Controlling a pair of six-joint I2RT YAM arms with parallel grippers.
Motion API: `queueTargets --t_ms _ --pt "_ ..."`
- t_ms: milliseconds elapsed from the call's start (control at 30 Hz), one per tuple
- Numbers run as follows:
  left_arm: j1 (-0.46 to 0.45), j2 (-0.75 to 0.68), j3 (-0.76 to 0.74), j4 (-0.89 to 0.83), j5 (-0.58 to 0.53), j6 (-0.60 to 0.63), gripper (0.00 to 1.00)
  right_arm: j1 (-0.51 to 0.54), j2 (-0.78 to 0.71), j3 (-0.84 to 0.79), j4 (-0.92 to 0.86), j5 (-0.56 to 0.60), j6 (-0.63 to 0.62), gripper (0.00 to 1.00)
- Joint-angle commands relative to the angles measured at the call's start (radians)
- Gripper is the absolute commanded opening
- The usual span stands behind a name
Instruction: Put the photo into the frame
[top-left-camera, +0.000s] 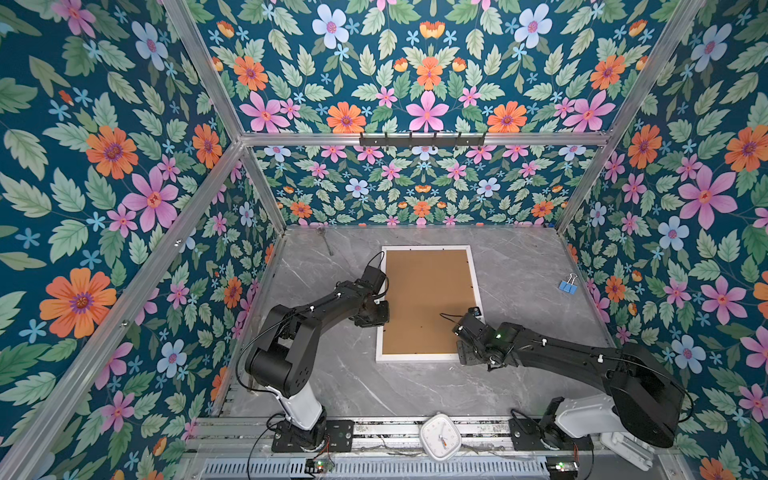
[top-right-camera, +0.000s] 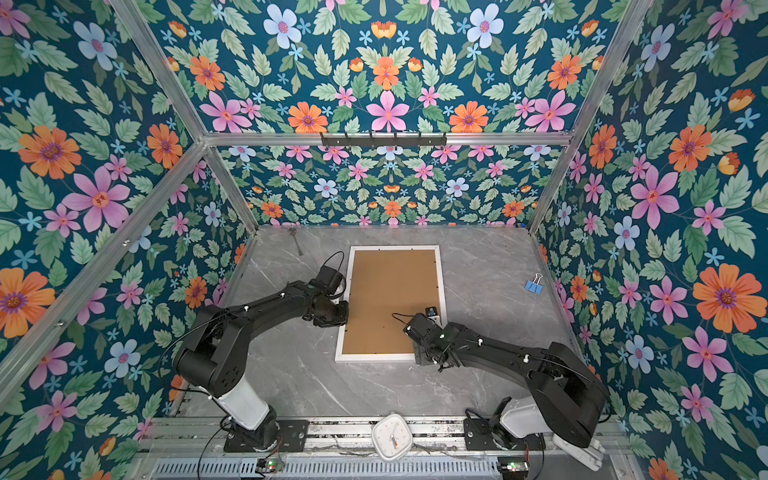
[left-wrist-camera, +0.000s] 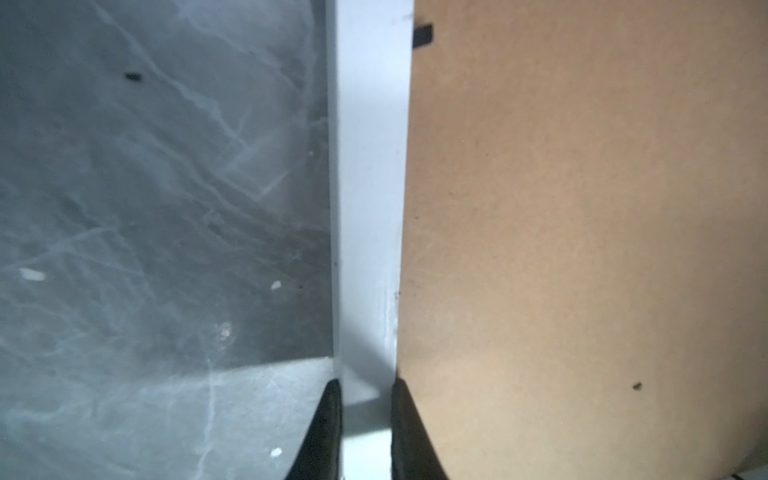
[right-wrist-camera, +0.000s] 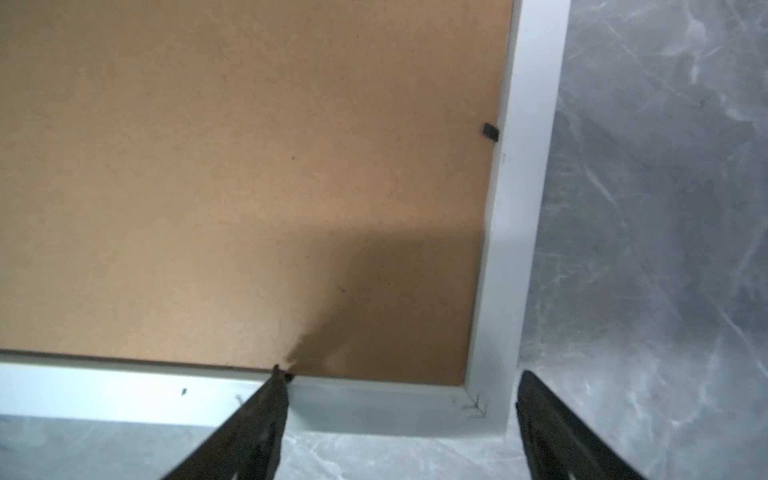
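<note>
In both top views the frame (top-left-camera: 415, 357) (top-right-camera: 376, 356) lies flat, back side up, in the middle of the grey surface (top-left-camera: 519, 266) (top-right-camera: 291, 374), with brown backing (top-left-camera: 428, 299) (top-right-camera: 390, 299) filling it. The left gripper (top-left-camera: 381, 311) (top-right-camera: 341, 311) sits on the frame's left rail, about halfway along. The right gripper (top-left-camera: 467, 351) (top-right-camera: 424, 353) is low at the near right corner. Blue binder clips (top-left-camera: 567, 286) (top-right-camera: 533, 286) lie well apart to the right.

In the left wrist view, the left gripper (left-wrist-camera: 365, 386) is clamped on the white rail (left-wrist-camera: 370, 166), with one finger (left-wrist-camera: 332, 415) on the surface side and the other on the backing (left-wrist-camera: 582, 208) side. A black tab (left-wrist-camera: 423, 35) sits at the backing's edge.

In the right wrist view, the right gripper (right-wrist-camera: 401, 372) is spread wide and holds nothing. One fingertip (right-wrist-camera: 276, 374) touches the seam between the near rail and the backing (right-wrist-camera: 249, 166). The other finger is outside the frame (right-wrist-camera: 523, 208), over the surface (right-wrist-camera: 665, 208).
</note>
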Motion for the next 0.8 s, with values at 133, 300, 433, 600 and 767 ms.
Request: queueTargets --t_ms 133,300,433,600,767 --pt "-0.001 0.018 -0.011 -0.017 -0.002 -0.014 0.13 0.0 0.016 0.005 -0.009 0.04 0.017 0.85" --pt "0.0 0.016 -0.011 -0.017 0.001 -0.013 0.13 -0.001 0.016 0.001 -0.004 0.063 0.021 0.85" --pt "0.0 0.018 -0.009 -0.017 0.005 -0.012 0.13 -0.001 0.019 0.002 0.004 0.075 0.026 0.85" --pt "0.0 0.015 -0.011 -0.019 0.006 -0.01 0.13 0.001 0.022 -0.003 0.008 0.093 0.034 0.85" --pt "-0.001 0.013 -0.012 -0.017 0.009 -0.01 0.12 0.0 0.017 -0.012 0.018 0.115 0.042 0.85"
